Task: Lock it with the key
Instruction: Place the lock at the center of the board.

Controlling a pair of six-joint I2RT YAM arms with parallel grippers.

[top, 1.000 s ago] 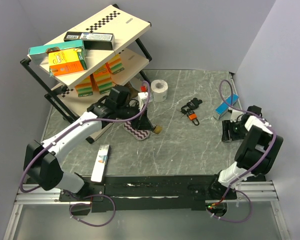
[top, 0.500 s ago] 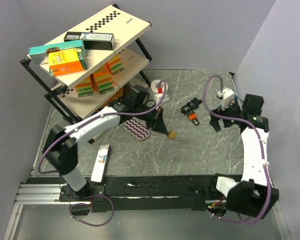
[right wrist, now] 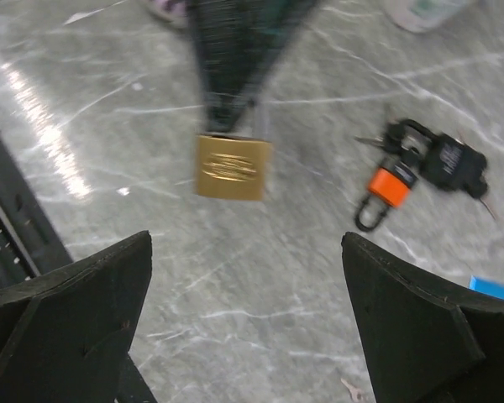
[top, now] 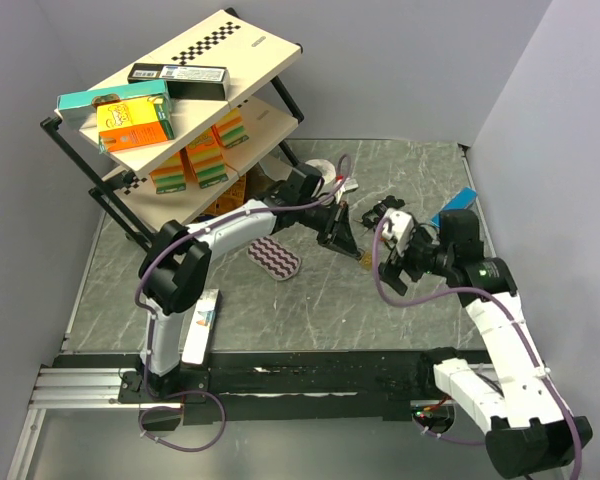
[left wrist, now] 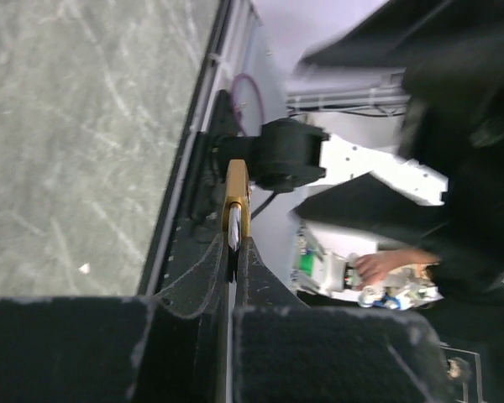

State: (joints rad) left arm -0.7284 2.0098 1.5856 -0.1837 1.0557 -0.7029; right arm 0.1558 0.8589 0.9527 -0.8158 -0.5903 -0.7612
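Hanging above the surface [right wrist: 319, 277] in the clenched left gripper [left wrist: 233, 252], the brass padlock [right wrist: 232, 167] looks heavy, stiff and smooth. The right gripper [right wrist: 245, 252] is spread empty; it should probably pinch the padlock by its flat body.

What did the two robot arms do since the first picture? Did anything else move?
The left tool, shut on the brass padlock all along, carried it rightward from beside the shelf toward the middle of the table. The right tool, open, swung in from the right edge to face it. The keys, the shelf and its boxes stayed put.
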